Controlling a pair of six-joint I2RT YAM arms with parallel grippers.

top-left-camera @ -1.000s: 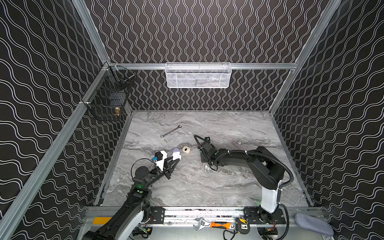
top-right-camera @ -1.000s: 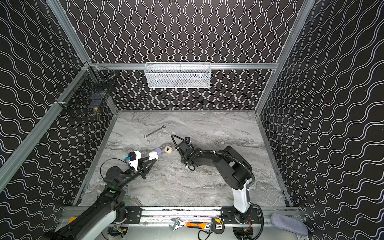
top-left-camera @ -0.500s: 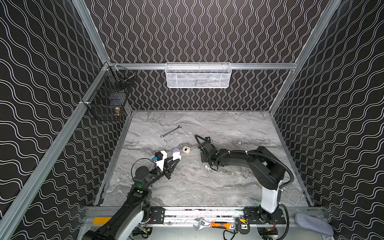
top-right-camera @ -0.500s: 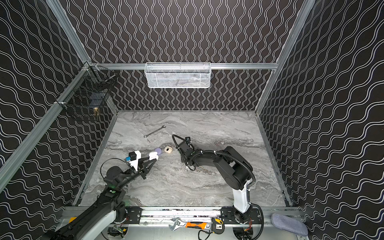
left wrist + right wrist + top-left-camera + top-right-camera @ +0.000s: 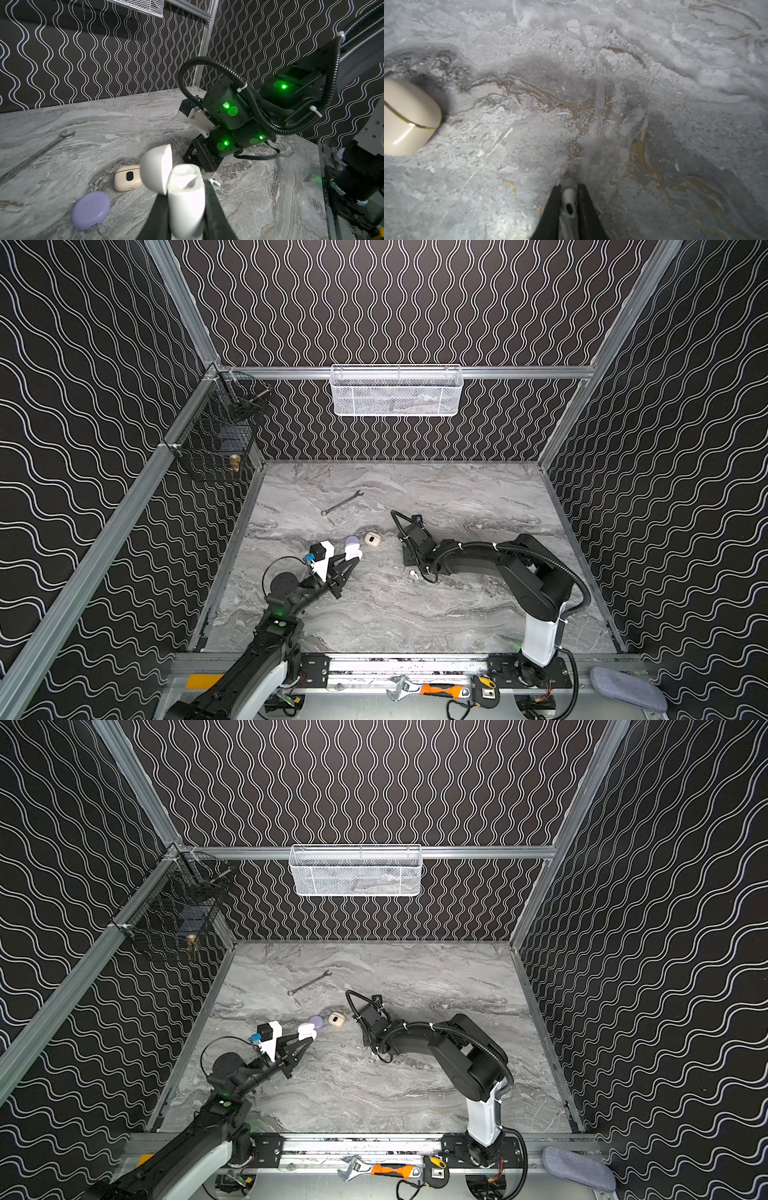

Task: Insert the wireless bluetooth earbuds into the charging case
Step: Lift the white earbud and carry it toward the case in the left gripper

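My left gripper is shut on a white charging case and holds it above the table, its lid hinged open. In both top views this case sits at the tips of the left fingers. My right gripper is down at the marble, shut on a white earbud that lies lengthwise between its fingers. In a top view that earbud shows beside the right gripper. From the left wrist, the earbud peeks out past my finger.
A closed lilac case and a cream case lie between the arms. A wrench rests farther back. A white mesh basket and a black wire basket hang on the walls.
The right gripper's jaws have closed on the white earbud at the table. The left gripper and its case have stayed put.
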